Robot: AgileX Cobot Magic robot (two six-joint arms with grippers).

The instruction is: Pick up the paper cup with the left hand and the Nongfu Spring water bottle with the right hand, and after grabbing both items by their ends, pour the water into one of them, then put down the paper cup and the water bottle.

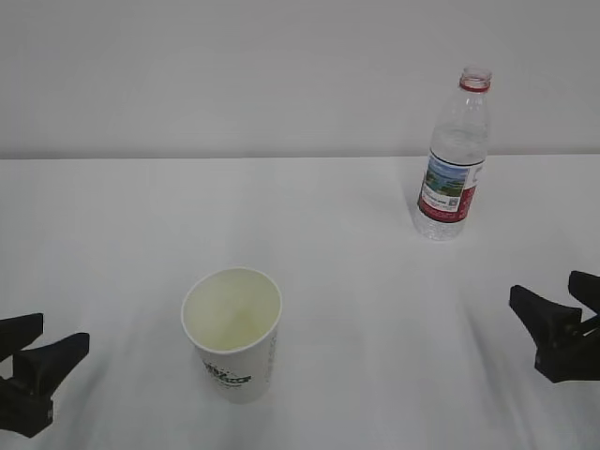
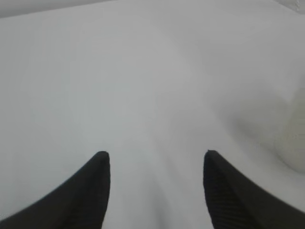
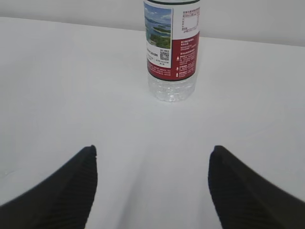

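Both end effectors sit low over the white worktop [image 1: 356,281], jaws spread wide and holding nothing. The cup [image 1: 232,333] stands upright, mouth up, ahead and to the right of the left end effector [image 1: 42,361], apart from it (only a pale blur at the right edge of the wrist view). The bottle [image 3: 171,52] stands upright, uncapped, straight ahead of the right end effector [image 3: 152,162] and farther off. Each arm is nearer its own target, so I'd expect plain forward reaches.

At lower centre the paper cup [image 1: 232,333] looks matt, cream inside. Upper right, the water bottle [image 1: 454,157] is clear glossy plastic. The worktop [image 1: 356,309] is smooth, white and hard.
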